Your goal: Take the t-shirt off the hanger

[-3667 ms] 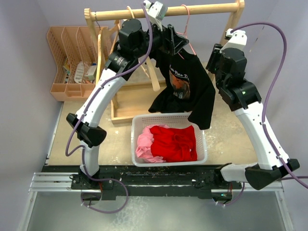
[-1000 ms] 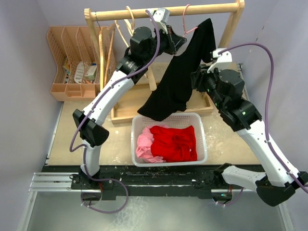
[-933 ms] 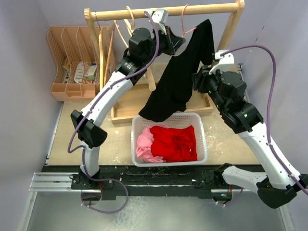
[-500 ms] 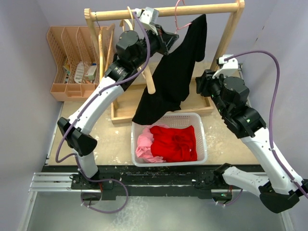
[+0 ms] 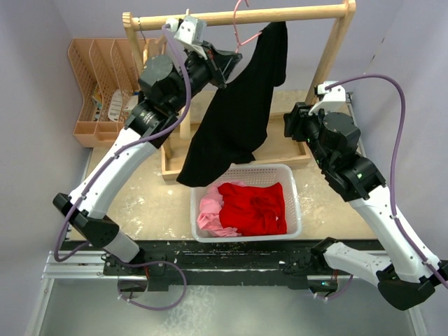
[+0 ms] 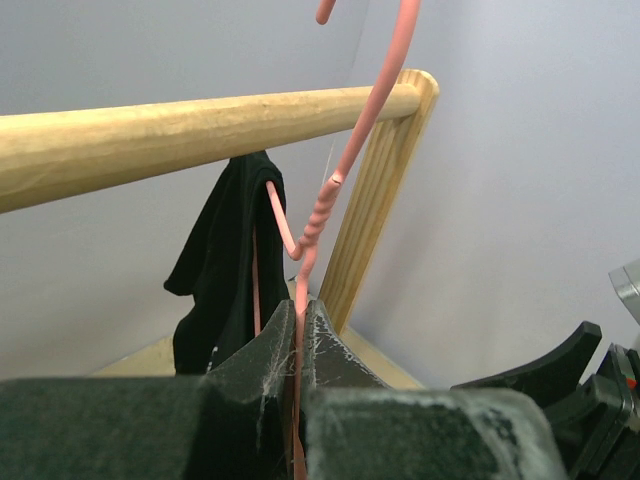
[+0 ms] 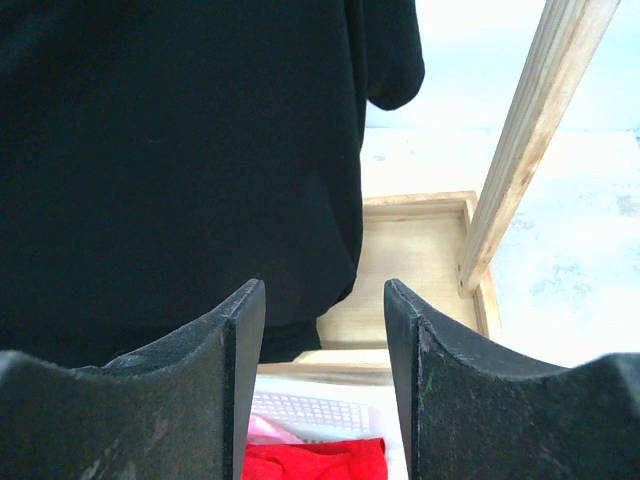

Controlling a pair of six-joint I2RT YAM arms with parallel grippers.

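A black t-shirt (image 5: pixel 238 112) hangs from a pink wire hanger (image 5: pixel 246 35) lifted off the wooden rail (image 5: pixel 238 15), one shoulder still over the hanger's far arm and the body draping down to the left. My left gripper (image 5: pixel 227 68) is shut on the hanger's near arm; in the left wrist view the pink wire (image 6: pixel 320 215) runs between my closed fingers (image 6: pixel 300 320). My right gripper (image 5: pixel 292 124) is open and empty, just right of the shirt's lower edge. In the right wrist view the shirt (image 7: pixel 180 150) fills the upper left beyond my gripper (image 7: pixel 325 300).
A white basket (image 5: pixel 294 203) with red and pink clothes sits under the shirt. The rack's wooden base tray (image 5: pixel 297 157) and right post (image 5: pixel 332 56) stand behind it. A tan sorter (image 5: pixel 98 84) stands at the far left.
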